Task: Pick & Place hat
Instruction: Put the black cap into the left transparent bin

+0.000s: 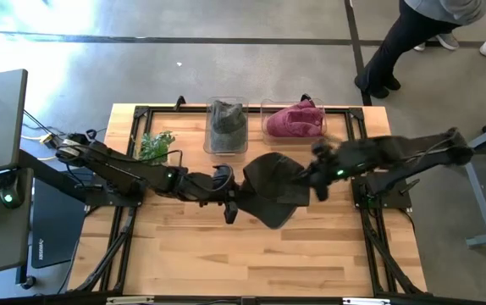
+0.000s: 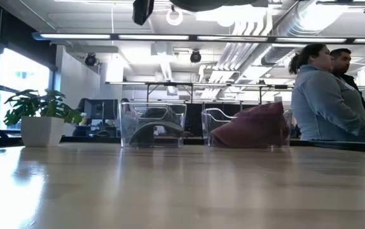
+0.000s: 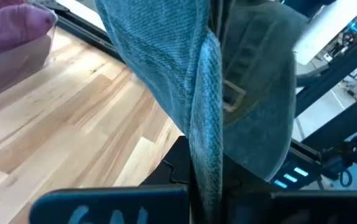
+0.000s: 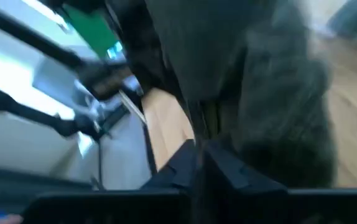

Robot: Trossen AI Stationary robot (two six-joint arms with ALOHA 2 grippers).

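While two bins (image 1: 225, 127) sit behind, the left gripper (image 1: 231, 200) alone pinches the dark hat (image 1: 275, 188) above the table (image 1: 226, 254).

Two dark, jointed arms are showing small green lights near their wrists, each narrowing to a black end effector, left (image 1: 229, 206) and right (image 1: 318, 184).

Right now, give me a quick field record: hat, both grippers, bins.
hat: dark hat held up off the table by the left gripper alone
left gripper: shut on the hat's left edge
right gripper: closing beside its right edge
bins: two clear bins at the far edge, grey hat in one, maroon hat in the other
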